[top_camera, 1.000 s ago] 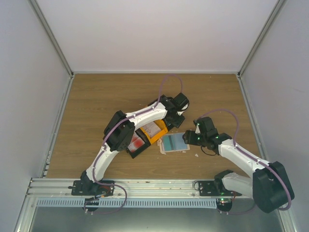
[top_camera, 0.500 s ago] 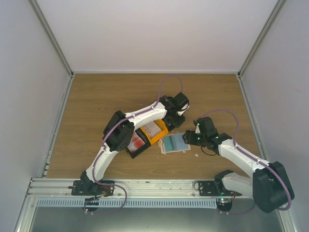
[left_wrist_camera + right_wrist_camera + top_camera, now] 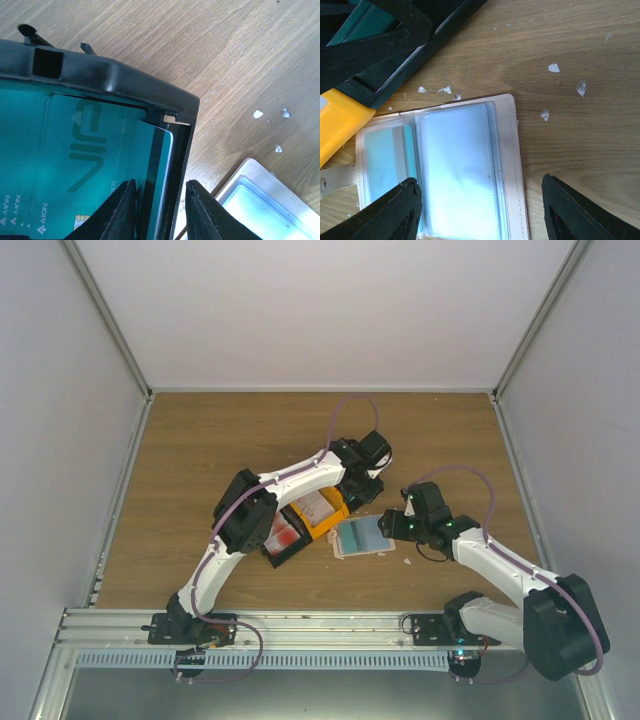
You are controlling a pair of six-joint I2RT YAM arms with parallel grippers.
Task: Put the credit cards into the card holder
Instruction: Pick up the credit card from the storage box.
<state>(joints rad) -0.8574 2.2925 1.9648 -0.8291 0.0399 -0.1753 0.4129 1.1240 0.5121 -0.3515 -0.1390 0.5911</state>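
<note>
The card holder (image 3: 465, 165) lies open and flat on the wooden table (image 3: 200, 460), near the middle and just right of the trays, its clear pockets facing up. A teal-green card (image 3: 382, 150) shows through the left pocket, while the right pocket looks pale blue-grey. The right gripper (image 3: 479, 180) hangs over the holder with its jaws wide apart: one finger is above the left pocket, the other above bare wood past the holder's right edge, and nothing is pinched between them. White scraps (image 3: 553, 67) are scattered on the wood just beyond the holder. To its left sits the row of joined trays. The end black tray (image 3: 115, 75), nearest the holder, holds a stack of teal-green cards (image 3: 75, 165) printed with "VIP", and one more teal card with a dark stripe (image 3: 159, 165) lies against the tray's right wall. The left gripper (image 3: 161, 184) is down at that corner with its jaws narrow, one finger (image 3: 122, 210) over the cards inside and the other outside the wall, so the striped card's edge and the wall both lie between them; I cannot tell whether it has a grip on either. Next along is the orange tray (image 3: 322, 512) with a pale card (image 3: 315, 504) in it, then another black tray (image 3: 270, 550) holding a white card with red blotches (image 3: 287, 533). The left arm reaches across over these trays from its base
</note>
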